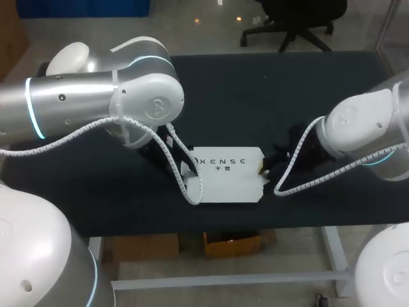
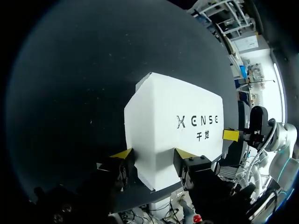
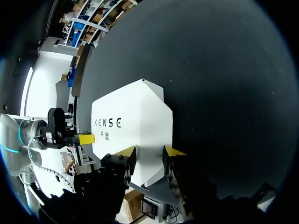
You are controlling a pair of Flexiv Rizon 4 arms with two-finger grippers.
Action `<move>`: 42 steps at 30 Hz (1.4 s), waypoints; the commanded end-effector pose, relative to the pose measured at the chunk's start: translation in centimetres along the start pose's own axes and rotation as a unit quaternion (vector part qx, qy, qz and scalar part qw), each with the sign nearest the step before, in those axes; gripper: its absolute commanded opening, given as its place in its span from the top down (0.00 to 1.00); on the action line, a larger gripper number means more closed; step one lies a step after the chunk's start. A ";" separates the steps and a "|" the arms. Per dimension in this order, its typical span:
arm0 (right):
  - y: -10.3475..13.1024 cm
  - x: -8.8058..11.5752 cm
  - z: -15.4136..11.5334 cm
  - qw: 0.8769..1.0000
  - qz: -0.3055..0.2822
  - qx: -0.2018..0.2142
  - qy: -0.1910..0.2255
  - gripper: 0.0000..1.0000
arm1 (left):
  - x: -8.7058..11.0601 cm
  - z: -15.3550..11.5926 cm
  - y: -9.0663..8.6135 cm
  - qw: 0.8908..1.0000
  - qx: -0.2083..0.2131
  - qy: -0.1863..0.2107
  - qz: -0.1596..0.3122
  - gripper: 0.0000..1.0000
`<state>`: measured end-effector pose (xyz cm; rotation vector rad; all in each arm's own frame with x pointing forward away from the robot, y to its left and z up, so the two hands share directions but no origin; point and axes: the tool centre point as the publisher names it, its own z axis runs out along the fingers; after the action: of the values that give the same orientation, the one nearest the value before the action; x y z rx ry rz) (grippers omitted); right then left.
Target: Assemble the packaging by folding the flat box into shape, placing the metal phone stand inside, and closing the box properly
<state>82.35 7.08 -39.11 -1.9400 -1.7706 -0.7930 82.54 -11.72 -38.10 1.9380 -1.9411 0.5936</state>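
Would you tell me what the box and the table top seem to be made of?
The box looks like thin white cardboard, matte: flat panels, crisp fold edges, dark print on top. The table top looks like a black matte covering, perhaps a fabric or rubber mat: no glare, fine pale specks; I cannot tell which.

The box (image 1: 227, 185) is shown in white with black lettering, on a table (image 1: 255, 89) surfaced in plain black. The left arm (image 1: 77, 105) and right arm (image 1: 367, 125) are finished in silver-grey and white with cyan bands. White coiled cables (image 1: 172, 157) and yellow fingertips (image 2: 120, 154) are also seen.
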 end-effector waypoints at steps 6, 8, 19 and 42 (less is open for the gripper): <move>-0.2 0.2 -0.2 0.999 -0.003 -0.001 0.042 0.65 | -0.3 0.1 0.5 1.000 0.005 0.008 0.001 0.47; -0.2 0.3 -0.2 0.999 -0.003 -0.001 0.043 0.65 | -0.3 0.0 0.5 1.000 0.005 0.008 0.002 0.47; 0.0 0.3 0.3 0.999 -0.002 0.000 0.052 0.66 | 0.4 0.4 0.3 1.000 -0.002 0.003 0.008 0.50; -0.1 1.1 1.2 0.997 -0.007 0.007 0.080 0.65 | 1.1 0.7 0.3 1.000 -0.004 0.006 0.014 0.51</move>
<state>82.33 8.34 -39.08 -1.8499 -1.7229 -0.8702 82.25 -12.46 -37.84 1.9048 -1.9625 0.6062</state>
